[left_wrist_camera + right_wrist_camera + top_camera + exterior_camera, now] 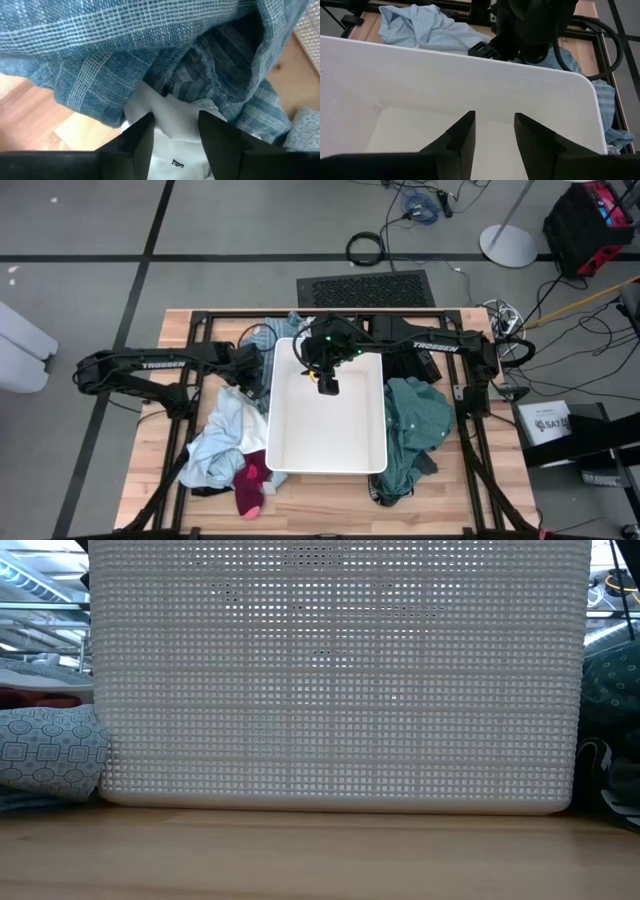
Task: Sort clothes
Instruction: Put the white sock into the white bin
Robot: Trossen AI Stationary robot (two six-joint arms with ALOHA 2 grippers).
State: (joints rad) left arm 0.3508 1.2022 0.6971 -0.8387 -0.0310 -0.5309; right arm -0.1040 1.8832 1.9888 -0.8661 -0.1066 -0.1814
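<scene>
The white bin (327, 442) is sitting mid-frame in the high view. The right gripper (327, 385) is hanging over the bin's upper part, its fingers (461, 135) parted with nothing between them. The left gripper (175, 131) is reaching in at the bin's upper-left edge, jaws apart over a white garment (172, 131) beneath the blue striped shirt (150, 55). The light blue clothes (222, 435) and magenta pieces (250, 485) are lying lower left, the teal green garment (415, 430) on the right.
</scene>
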